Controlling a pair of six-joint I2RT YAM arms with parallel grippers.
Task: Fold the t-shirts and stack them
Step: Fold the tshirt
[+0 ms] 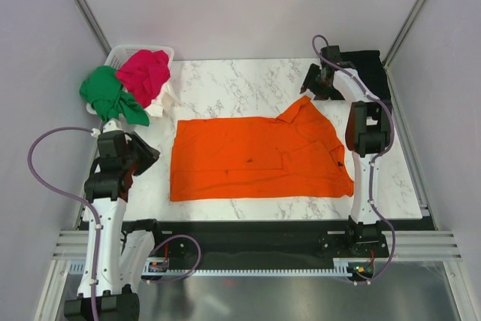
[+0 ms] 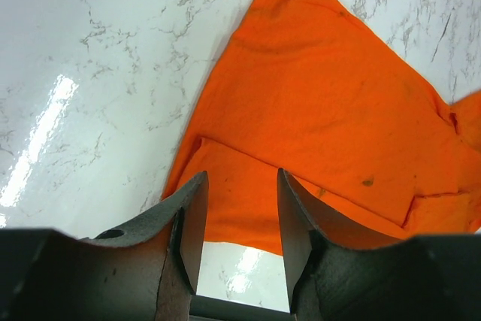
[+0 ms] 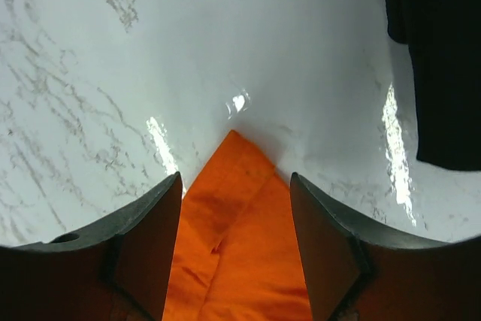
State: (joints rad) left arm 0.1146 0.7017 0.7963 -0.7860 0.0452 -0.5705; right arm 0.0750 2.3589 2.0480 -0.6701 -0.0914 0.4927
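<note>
A bright orange t-shirt [image 1: 255, 157] lies spread flat on the marble table, one sleeve tip pointing to the far right. My left gripper [image 1: 149, 157] hovers by the shirt's left edge. In the left wrist view this gripper [image 2: 240, 178] is open, with the orange shirt's [image 2: 331, 103] hem corner seen past its fingers and nothing pinched. My right gripper [image 1: 310, 86] sits over the sleeve tip. In the right wrist view it [image 3: 234, 180] is open, its fingers straddling the pointed orange corner [image 3: 233, 201] without touching it. A black t-shirt [image 1: 368, 62] lies at the far right corner.
A white plastic basket [image 1: 120, 54] stands at the far left with a green shirt [image 1: 105, 92], a magenta-red shirt [image 1: 144, 73] and a white one [image 1: 161, 99] spilling over it. The black shirt [image 3: 443, 58] lies close to the right of the right gripper. Grey walls enclose the table.
</note>
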